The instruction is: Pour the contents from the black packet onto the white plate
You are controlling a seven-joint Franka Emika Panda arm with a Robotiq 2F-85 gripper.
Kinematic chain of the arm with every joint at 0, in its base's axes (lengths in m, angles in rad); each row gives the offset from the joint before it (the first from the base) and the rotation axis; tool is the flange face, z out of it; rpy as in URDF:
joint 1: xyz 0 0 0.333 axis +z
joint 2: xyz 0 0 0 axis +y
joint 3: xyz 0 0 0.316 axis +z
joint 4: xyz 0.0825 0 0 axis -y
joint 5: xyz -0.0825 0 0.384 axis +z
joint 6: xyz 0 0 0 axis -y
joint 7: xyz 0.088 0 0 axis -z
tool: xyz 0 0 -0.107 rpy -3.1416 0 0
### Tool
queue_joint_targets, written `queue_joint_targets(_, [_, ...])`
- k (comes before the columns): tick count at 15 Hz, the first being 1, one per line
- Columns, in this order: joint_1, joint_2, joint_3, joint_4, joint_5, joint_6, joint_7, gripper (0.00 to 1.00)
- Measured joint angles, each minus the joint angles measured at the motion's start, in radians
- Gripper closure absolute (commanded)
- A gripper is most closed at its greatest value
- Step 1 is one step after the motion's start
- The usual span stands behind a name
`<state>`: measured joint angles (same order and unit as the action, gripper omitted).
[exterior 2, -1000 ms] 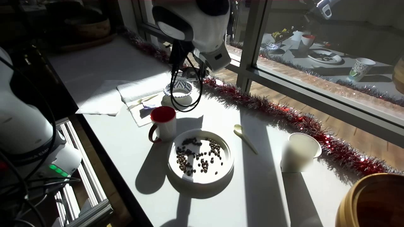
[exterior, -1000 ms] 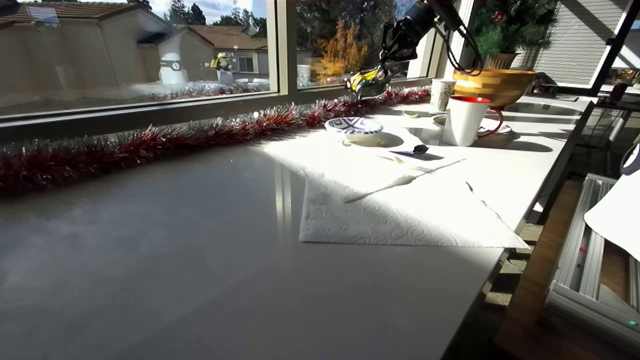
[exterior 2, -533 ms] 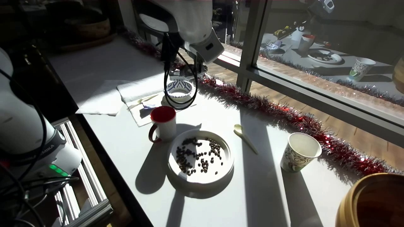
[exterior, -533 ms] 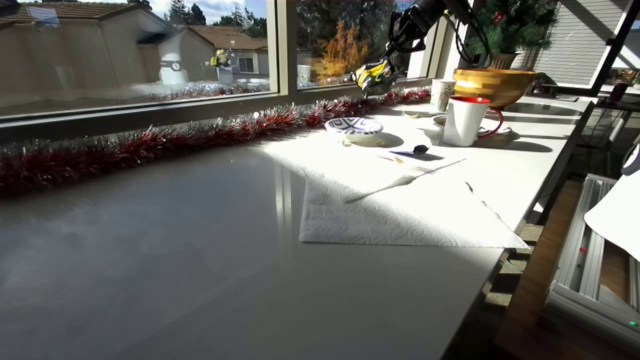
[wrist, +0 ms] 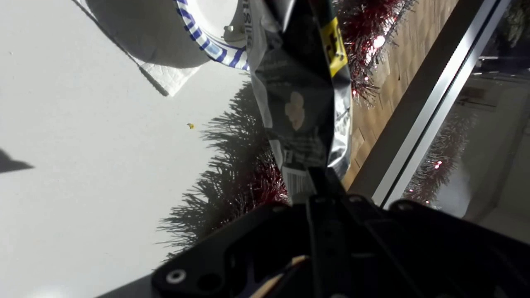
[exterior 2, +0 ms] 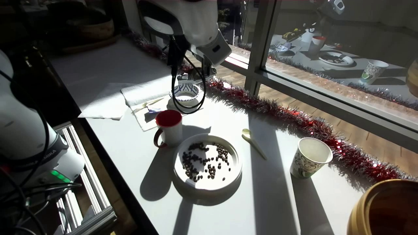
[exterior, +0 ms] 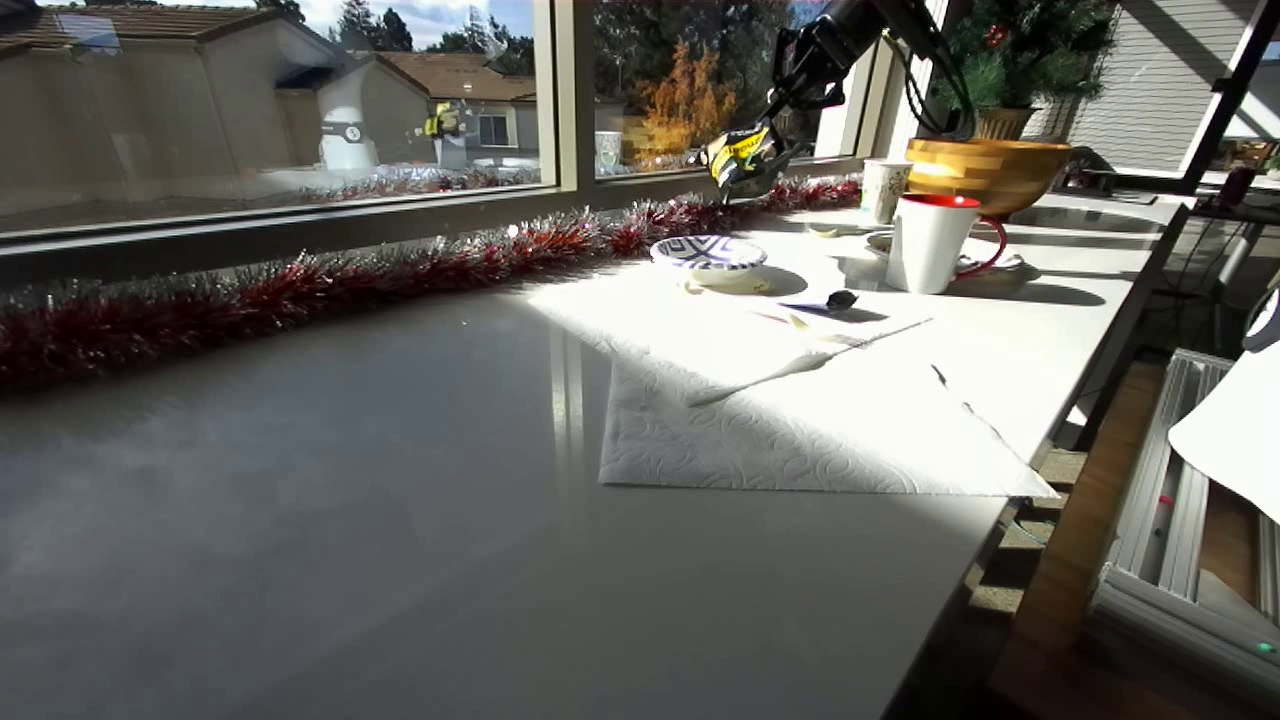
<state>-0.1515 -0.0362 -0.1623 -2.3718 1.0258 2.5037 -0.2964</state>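
My gripper (wrist: 324,180) is shut on the end of the black packet (wrist: 296,95), which has a yellow label and a barcode. In an exterior view the packet (exterior: 748,160) hangs tilted down and away from the gripper (exterior: 775,112), in the air near the window. In the wrist view it partly covers a blue-patterned bowl; its far end is out of frame. In an exterior view the packet is mostly hidden behind cables below the wrist. The white plate (exterior 2: 235,173) holds many dark beans and stands apart from the packet; it also shows partly behind the mug (exterior: 1008,258).
A white mug with red inside (exterior 2: 169,125) stands beside the plate. The blue-patterned bowl (exterior 2: 185,89) sits by white paper towels (exterior: 760,440). A pale spoon (exterior 2: 253,143), a paper cup (exterior 2: 310,158) and a wooden bowl (exterior 2: 357,209) are on the table. Tinsel (exterior 2: 294,119) lines the window.
In an exterior view the packet and gripper have shifted slightly right, then the packet's low end has dipped a little. The arm has moved left in an exterior view. The beans look unchanged.
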Motion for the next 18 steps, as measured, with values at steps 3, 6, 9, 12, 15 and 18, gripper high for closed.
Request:
queue_joint_targets(3, [0.011, 0.017, 0.01, 0.001, 0.041, 0.062, -0.029, 1.0])
queue_joint_targets(6, [0.025, 0.034, 0.026, 0.002, 0.097, 0.129, -0.073, 1.0])
queue_joint_targets(9, [0.044, 0.042, 0.051, 0.0, 0.141, 0.2, -0.121, 1.0])
queue_joint_targets(12, [0.065, 0.04, 0.076, -0.008, 0.182, 0.279, -0.182, 1.0])
queue_joint_targets(15, [0.086, 0.03, 0.103, -0.015, 0.244, 0.366, -0.264, 1.0])
queue_joint_targets(18, [0.107, 0.009, 0.128, -0.028, 0.312, 0.422, -0.368, 1.0])
